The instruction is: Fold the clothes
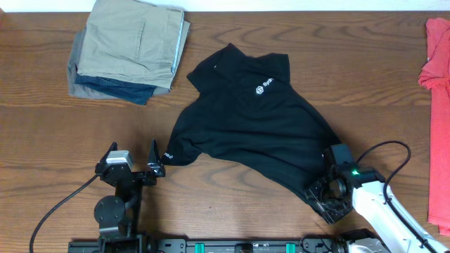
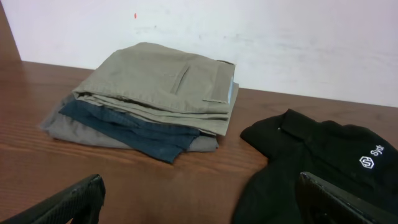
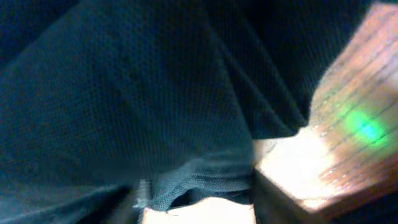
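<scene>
Left gripper (image 1: 131, 156): jaws spread wide, beside shirt (image 1: 246, 119).
Right gripper (image 1: 329, 184): at shirt hem (you can't tell its grip).
Around: folded pile (image 1: 130, 49) far left, red garment (image 1: 439, 105) right.

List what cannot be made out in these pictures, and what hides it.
1. Right hand grip: overhead, its own body covers the fingertips at the black short-sleeved soft-fabric shirt; the right wrist view is blurred fabric.
2. Small white logo: lettering too small overhead, cut off by the left wrist view's edge.
3. Red fabric garment: cut off by overhead's right edge.
4. Blue-grey folded garments: mostly under the folded khaki garment.
</scene>
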### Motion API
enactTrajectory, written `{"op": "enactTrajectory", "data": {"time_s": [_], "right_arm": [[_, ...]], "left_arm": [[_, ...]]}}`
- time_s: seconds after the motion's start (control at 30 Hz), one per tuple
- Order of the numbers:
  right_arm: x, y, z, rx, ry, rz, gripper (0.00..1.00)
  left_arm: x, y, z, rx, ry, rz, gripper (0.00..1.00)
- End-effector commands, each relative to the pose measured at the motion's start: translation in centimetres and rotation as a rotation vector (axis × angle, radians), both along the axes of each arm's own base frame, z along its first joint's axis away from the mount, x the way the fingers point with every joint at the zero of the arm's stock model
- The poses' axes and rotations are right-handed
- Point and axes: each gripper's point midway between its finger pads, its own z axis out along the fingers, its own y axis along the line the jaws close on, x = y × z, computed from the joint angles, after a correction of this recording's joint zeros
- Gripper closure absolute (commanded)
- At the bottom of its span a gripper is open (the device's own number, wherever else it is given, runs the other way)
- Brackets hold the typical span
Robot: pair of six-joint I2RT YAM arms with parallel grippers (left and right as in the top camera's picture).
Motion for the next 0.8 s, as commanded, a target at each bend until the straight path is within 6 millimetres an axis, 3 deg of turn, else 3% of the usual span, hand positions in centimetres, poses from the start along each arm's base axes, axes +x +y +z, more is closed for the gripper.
{"op": "enactTrajectory", "data": {"time_s": [0.0,0.13,0.37,0.57,0.77], "right_arm": [[-1.0,-0.9,-1.6,-0.042,0.022,-0.012,0.73],[-0.4,-0.9,-1.2,-0.042,0.007,-0.012,0.99],[2.4,-2.0,2.1,-0.131,-0.042,-0.002,0.99],[4.8,-4.7,8.3,-0.270,-0.067,0.028,0.99],[7.0,-6.6,14.2,-0.292,-0.134,0.053,0.99]], "left_arm": [[-0.1,-0.2,-1.5,0.012,0.043,-0.012,0.02],[-0.1,-0.1,-1.5,0.012,0.043,-0.012,0.02],[-0.1,-0.2,-1.5,0.012,0.043,-0.012,0.02],[-0.1,-0.2,-1.5,0.012,0.043,-0.012,0.02],[-0.1,-0.2,-1.5,0.012,0.043,-0.012,0.02]]}}
